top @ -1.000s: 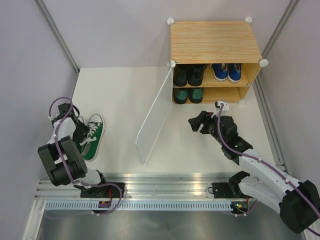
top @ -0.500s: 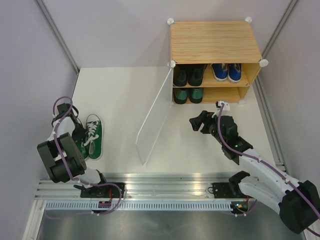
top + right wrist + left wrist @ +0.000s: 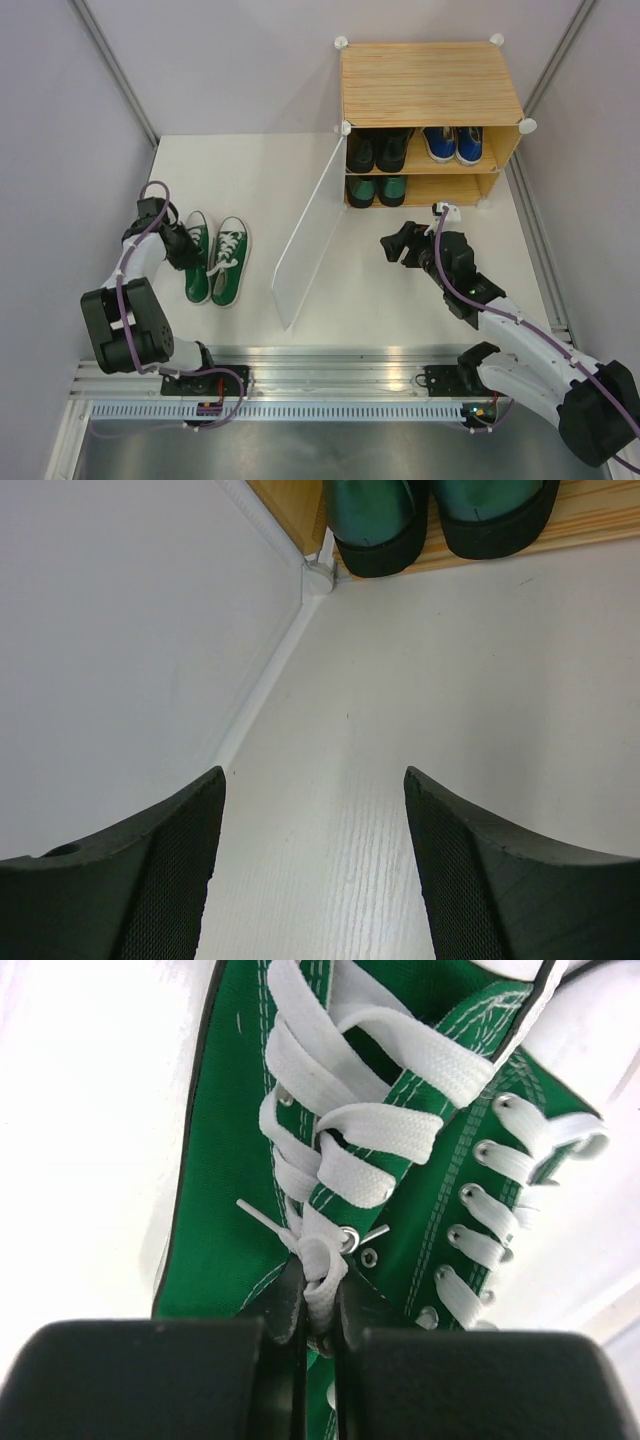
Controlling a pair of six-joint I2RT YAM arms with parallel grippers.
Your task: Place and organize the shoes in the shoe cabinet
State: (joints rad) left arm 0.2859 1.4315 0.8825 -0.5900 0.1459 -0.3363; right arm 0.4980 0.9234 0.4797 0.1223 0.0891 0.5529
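white table (image 3: 250, 190): green sneakers (image 3: 228, 262) left, shoe cabinet (image 3: 430, 85) far right

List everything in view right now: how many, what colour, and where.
shoe cabinet: one, light wood, table's far right, door open
door panel: one, translucent white, swung out leftward
black shoes: pair, upper shelf, left
blue sneakers: pair, upper shelf, right
dark green shoes: pair, lower shelf, left
green sneakers: pair, green and white, table's left
table: one, white
left gripper: black, shut on one of the green sneakers
right gripper: black, open, empty, before the cabinet
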